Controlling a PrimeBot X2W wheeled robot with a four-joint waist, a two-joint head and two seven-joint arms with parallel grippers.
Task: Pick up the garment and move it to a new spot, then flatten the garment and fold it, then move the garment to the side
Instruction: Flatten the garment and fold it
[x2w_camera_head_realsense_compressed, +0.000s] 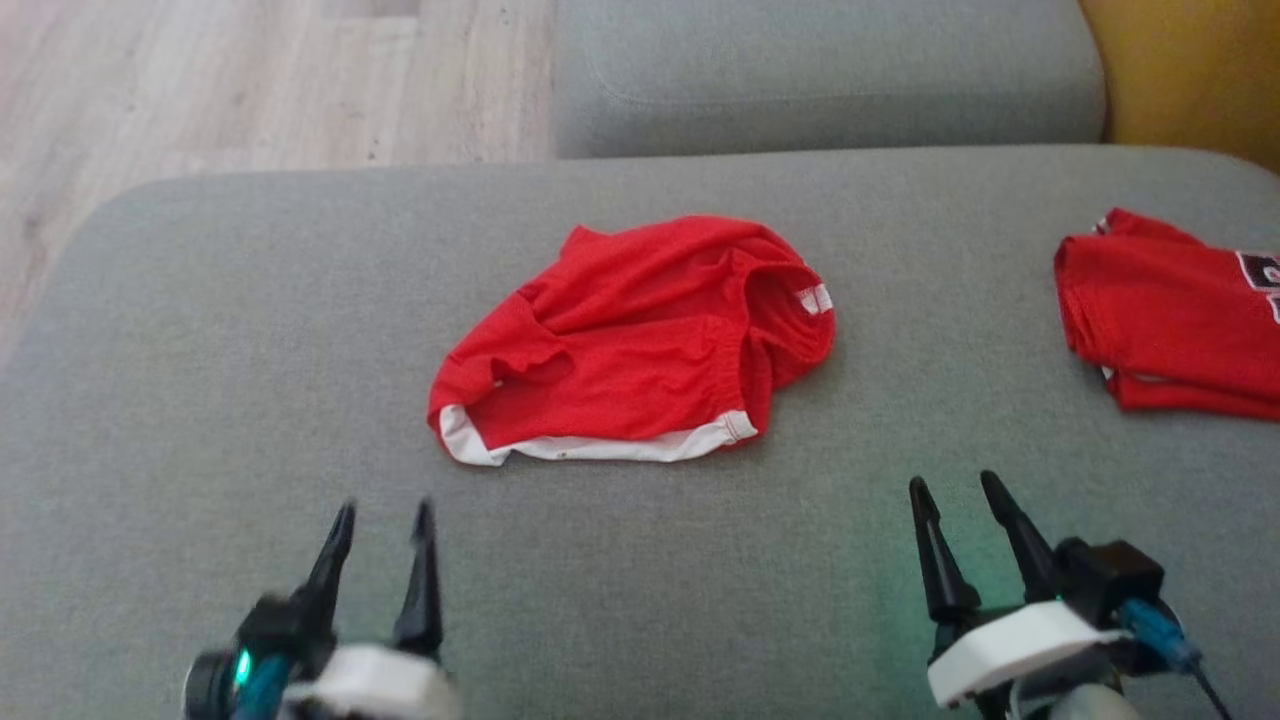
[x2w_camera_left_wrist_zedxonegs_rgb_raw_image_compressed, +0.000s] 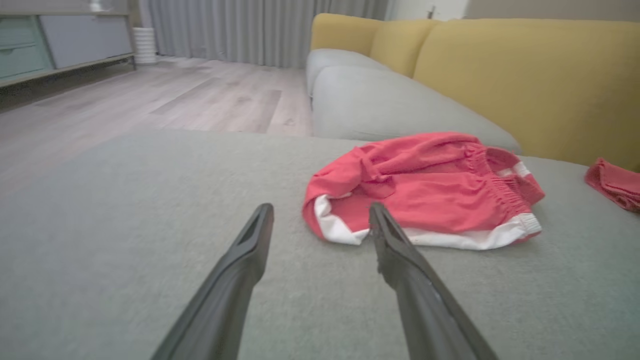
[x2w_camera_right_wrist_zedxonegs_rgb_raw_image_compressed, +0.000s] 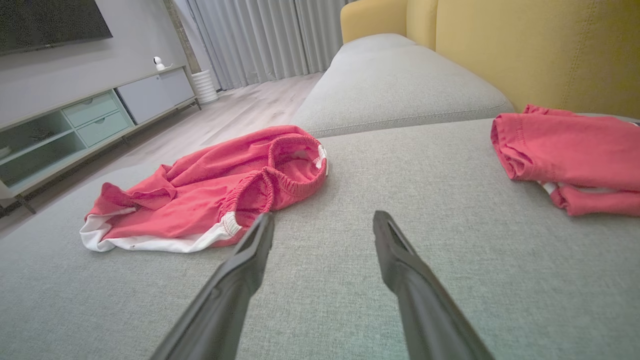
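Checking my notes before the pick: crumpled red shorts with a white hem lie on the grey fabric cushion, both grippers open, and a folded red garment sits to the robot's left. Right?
Not quite: the head view shows the folded red garment to the robot's right. The crumpled red shorts do lie on the grey fabric cushion, with the left gripper and right gripper open.

Folded red shirt (x2w_camera_head_realsense_compressed: 1170, 320) on grey sofa (x2w_camera_head_realsense_compressed: 200, 400), wooden floor (x2w_camera_head_realsense_compressed: 200, 80)
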